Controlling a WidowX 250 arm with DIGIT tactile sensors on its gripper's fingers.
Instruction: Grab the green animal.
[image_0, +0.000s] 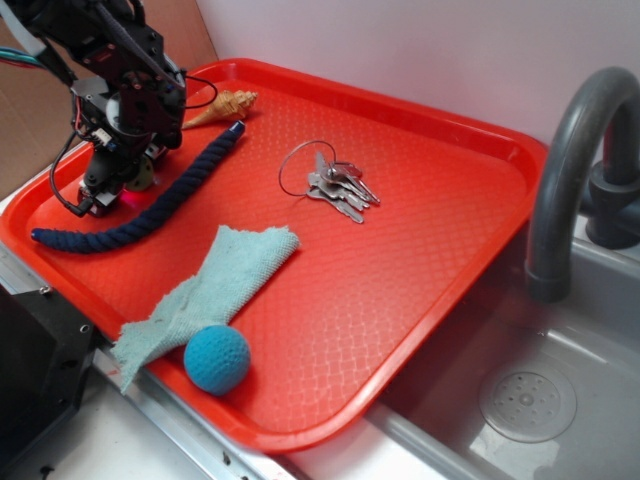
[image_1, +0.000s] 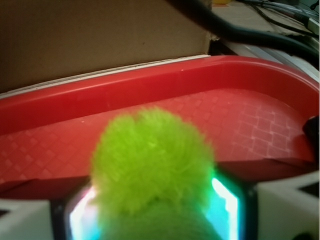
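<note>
The green animal (image_1: 152, 160) is a fuzzy yellow-green plush that fills the space between my gripper's (image_1: 155, 212) two glowing pads (image_1: 226, 207) in the wrist view. Its fur touches both of them. In the exterior view my gripper (image_0: 122, 190) is down at the far left of the red tray (image_0: 430, 330). Only a small patch of the green animal (image_0: 144, 178) shows beside the fingers there, and the arm hides the rest. The gripper is shut on the plush.
A dark blue rope (image_0: 160, 200) lies just right of the gripper. A tan seashell (image_0: 222, 104), a key ring (image_0: 338, 187), a pale green cloth (image_0: 215, 280) and a teal crocheted ball (image_0: 217, 358) lie on the tray. A sink with a grey faucet (image_0: 572, 170) is on the right. Cardboard (image_1: 100, 40) stands behind the tray rim.
</note>
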